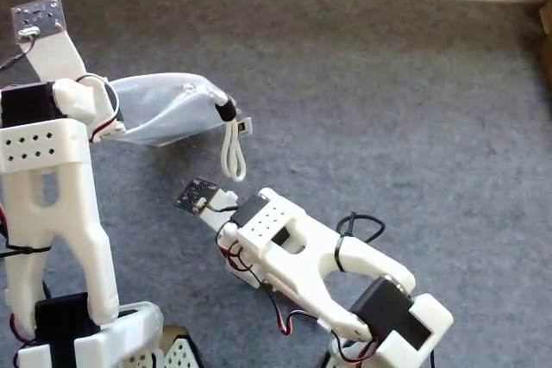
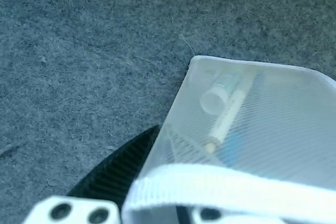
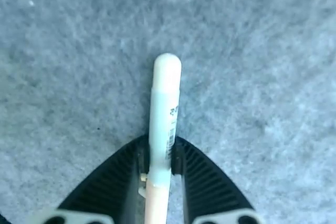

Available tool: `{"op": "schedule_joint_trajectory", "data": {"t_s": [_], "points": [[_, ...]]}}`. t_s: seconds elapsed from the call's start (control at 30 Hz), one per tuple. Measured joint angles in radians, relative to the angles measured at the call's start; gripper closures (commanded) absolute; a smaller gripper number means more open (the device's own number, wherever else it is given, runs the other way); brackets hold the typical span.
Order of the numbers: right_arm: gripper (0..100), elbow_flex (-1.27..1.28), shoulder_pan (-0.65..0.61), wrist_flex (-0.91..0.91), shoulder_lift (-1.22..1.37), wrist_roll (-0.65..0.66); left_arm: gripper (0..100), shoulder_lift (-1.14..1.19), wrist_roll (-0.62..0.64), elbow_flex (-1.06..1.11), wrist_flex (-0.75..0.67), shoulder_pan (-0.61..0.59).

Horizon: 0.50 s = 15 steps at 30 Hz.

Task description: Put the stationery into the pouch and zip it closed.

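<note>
Pen (image 3: 166, 98) sat clamped in right gripper (image 3: 160, 148); long axis ran along jaws, cap forward; pouch (image 1: 168, 109) hung from left gripper.

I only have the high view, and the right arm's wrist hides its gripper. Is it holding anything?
Observer: Yes. The right gripper is shut on a white pen, whose rounded end sticks out past the fingertips.
Operator: Anything in the pouch?
Observer: Two things show through the pouch wall: a clear tube and a thin stick beside it.
Operator: Does the left arm have hold of it?
Observer: It looks so. The left gripper sits at the pouch's white edge, with a black finger underneath.
</note>
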Motion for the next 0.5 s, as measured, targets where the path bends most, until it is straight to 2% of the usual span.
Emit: {"op": "schedule_joint_trajectory", "data": {"t_s": [0.13,0.5], "points": [[99.3,0.002,-0.002,0.008,-0.043,0.002,99,0.000,0.000,0.000,0.000,0.002],[99.3,0.077,-0.005,0.018,-0.391,0.002,99,0.000,0.000,0.005,-0.002,0.023]]}}
